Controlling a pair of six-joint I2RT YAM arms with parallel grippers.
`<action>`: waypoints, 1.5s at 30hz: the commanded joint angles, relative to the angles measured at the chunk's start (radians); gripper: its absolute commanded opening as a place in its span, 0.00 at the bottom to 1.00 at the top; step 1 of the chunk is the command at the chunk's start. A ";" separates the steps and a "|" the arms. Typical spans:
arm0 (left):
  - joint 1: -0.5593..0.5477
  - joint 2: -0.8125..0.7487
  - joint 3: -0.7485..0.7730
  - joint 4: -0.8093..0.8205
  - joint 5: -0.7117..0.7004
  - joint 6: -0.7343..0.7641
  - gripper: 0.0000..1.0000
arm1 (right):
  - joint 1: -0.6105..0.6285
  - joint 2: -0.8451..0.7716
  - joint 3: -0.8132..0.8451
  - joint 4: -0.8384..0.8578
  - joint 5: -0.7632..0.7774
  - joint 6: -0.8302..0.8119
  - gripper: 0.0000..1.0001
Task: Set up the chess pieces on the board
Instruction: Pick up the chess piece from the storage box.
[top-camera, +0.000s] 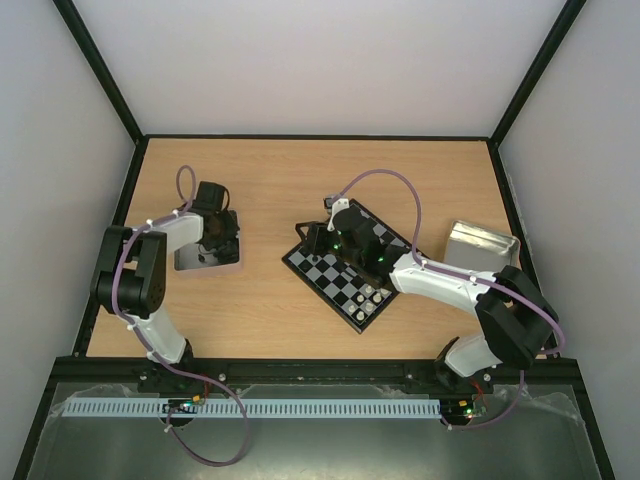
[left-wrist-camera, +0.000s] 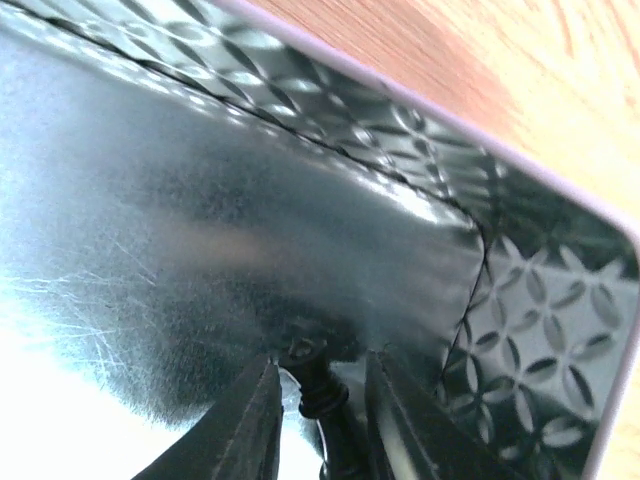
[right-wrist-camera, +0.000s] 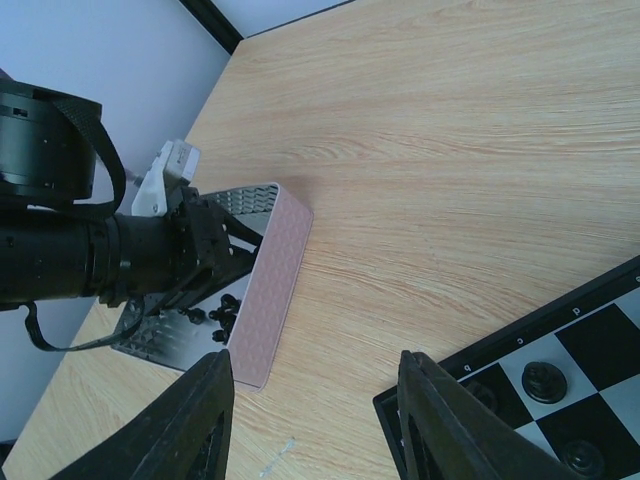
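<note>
The left hand (left-wrist-camera: 320, 365) sits low in the metal tray (left-wrist-camera: 250, 200), jaws part-closed either side of a black chess piece (left-wrist-camera: 318, 395) but not yet pinching it, so I'd centre, squeeze gently and lift straight up, while the right hand (right-wrist-camera: 315, 362) hovers open and empty by a corner of the board (right-wrist-camera: 560, 345).

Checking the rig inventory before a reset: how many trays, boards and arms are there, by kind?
Trays: 2 (left tray, right tray)
Board: 1 (board)
Arms: 2 (left arm, right arm)
Total: 5
</note>
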 joint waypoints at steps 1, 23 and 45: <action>-0.020 0.021 0.003 -0.108 -0.049 0.066 0.22 | 0.007 0.003 0.031 -0.013 0.029 -0.013 0.44; -0.049 -0.030 0.013 -0.185 0.008 0.156 0.28 | 0.007 0.005 0.026 -0.016 0.029 -0.002 0.42; -0.076 -0.206 -0.018 -0.155 -0.069 0.159 0.10 | 0.006 -0.052 0.042 -0.047 0.024 0.006 0.45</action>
